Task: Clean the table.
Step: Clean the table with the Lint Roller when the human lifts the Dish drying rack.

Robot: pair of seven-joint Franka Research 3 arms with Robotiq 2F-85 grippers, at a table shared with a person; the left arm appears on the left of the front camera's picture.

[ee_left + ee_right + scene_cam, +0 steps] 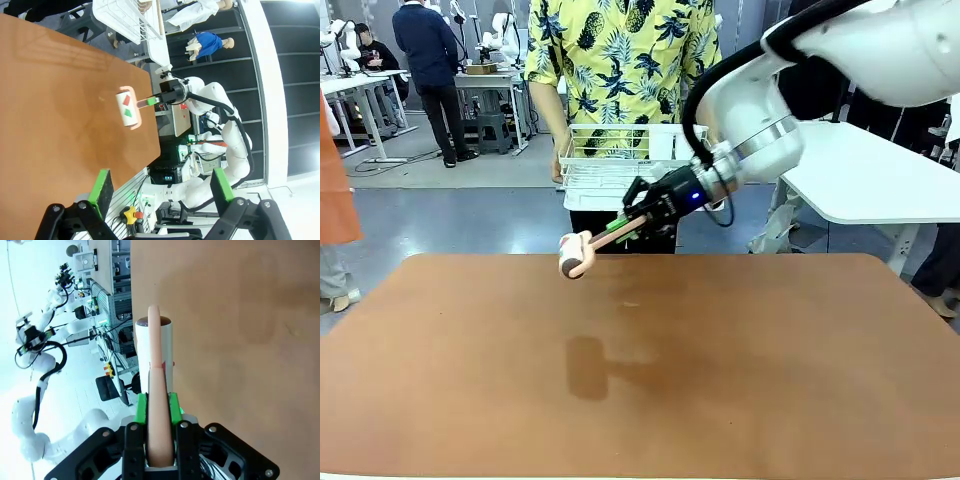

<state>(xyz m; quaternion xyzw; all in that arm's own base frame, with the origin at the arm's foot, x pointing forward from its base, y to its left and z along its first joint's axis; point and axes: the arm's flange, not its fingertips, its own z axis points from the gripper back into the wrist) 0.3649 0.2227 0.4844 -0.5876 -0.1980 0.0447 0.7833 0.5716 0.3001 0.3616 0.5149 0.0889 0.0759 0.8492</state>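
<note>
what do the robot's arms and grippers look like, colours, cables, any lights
The right arm is glossy white with rounded links, a silver ring at the wrist and a black cable looping along it. The right gripper is black, with a blue light at its base. The left gripper is black too, with visible bolts and bright green pads on its fingers.

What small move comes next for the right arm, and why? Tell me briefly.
Probably move it off to the right. The right gripper is shut on the handle of the lint roller, which hangs above the table with its shadow well apart from it. The roller has likely done its cleaning, as the table top looks clear.
</note>
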